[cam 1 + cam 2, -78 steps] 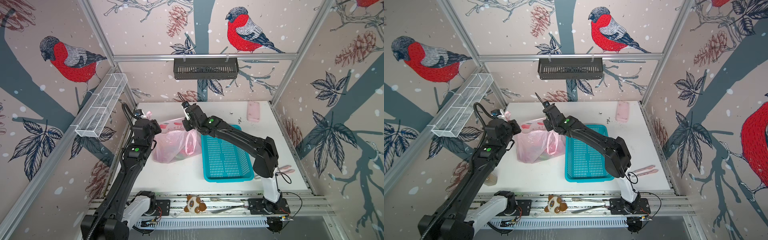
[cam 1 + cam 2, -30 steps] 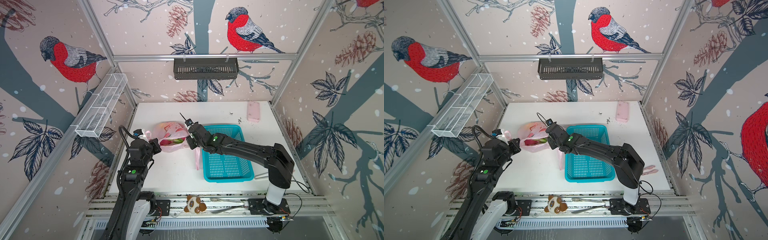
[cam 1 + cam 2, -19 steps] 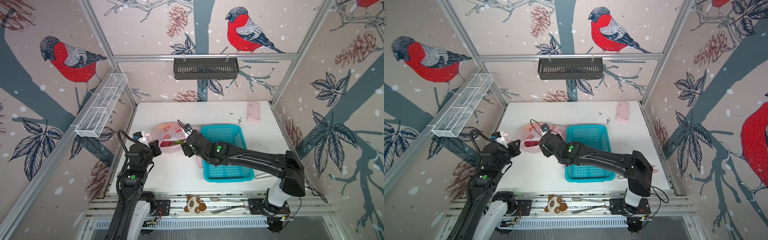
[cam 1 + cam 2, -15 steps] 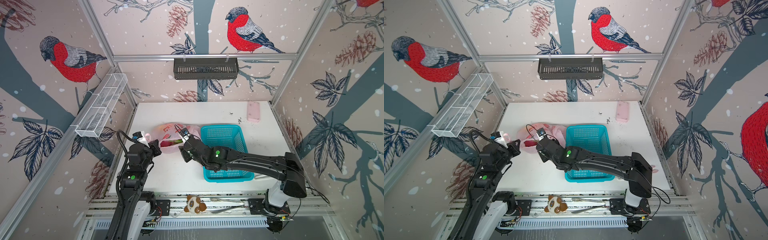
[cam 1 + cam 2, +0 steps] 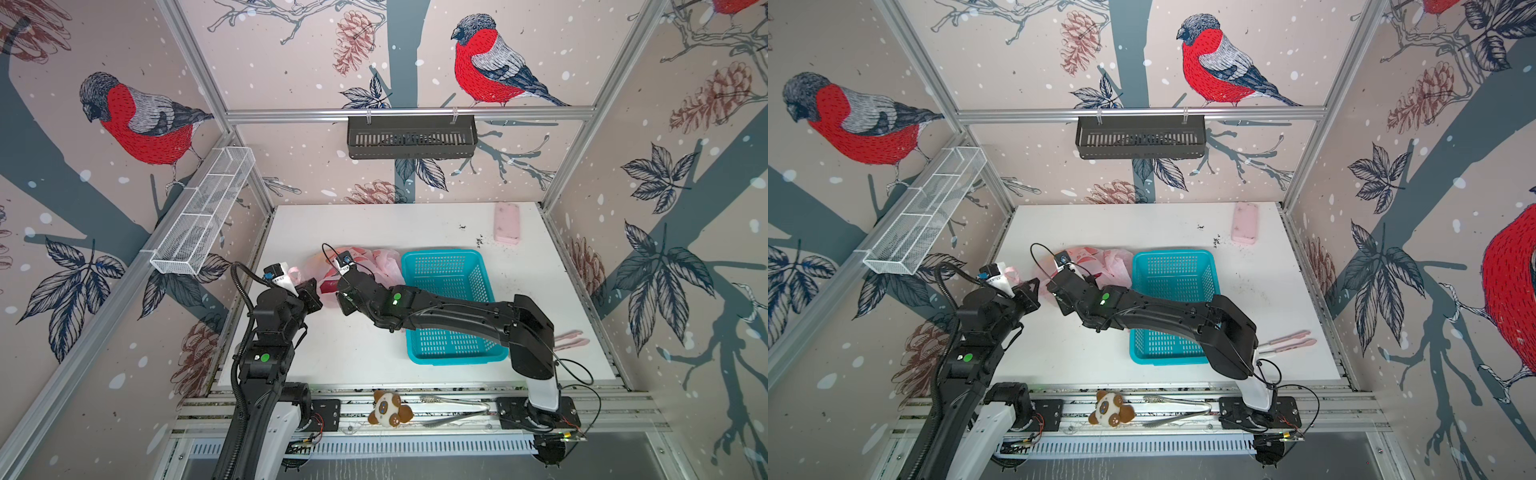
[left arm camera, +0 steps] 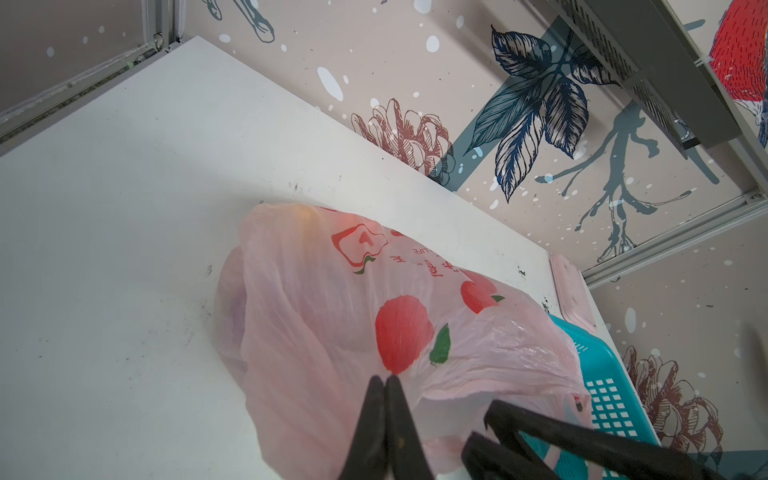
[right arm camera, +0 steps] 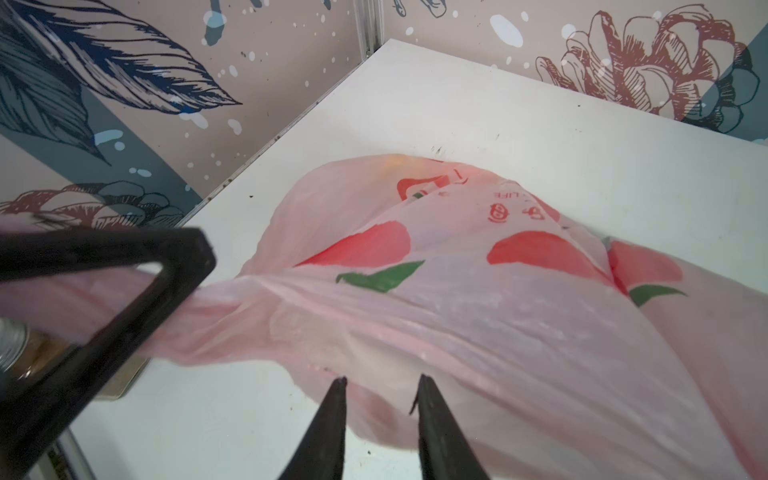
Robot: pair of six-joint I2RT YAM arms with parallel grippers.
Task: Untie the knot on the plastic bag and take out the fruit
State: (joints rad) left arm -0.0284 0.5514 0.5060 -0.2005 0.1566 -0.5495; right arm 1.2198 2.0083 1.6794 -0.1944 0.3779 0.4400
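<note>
I see the plastic bag (image 5: 384, 262) lying on the left half of the white table (image 5: 374, 226), just beside the left wall of the blue basket (image 5: 440, 252). The fruit (image 5: 329, 286) is inside the bag. In a top view a dark red piece shows at its near end, between my two grippers. In both wrist views an orange tint comes through the plastic at the far end. How many pieces are in there I cannot tell.

My left gripper (image 6: 386, 380) has its fingers pressed together on the bag's plastic. In the right wrist view a gathered strand of the bag runs taut to it. My right gripper (image 7: 381, 380) sits at the bag's near edge with its fingers a little apart, tips at the plastic, pinching nothing that I can see.

The right arm lies across the basket, and the mesh floor shows bare where the arm does not cover it. A black slatted shelf (image 5: 411, 137) hangs on the rear rail and a white wire tray (image 5: 203, 216) on the left wall. What either holds I cannot tell.
</note>
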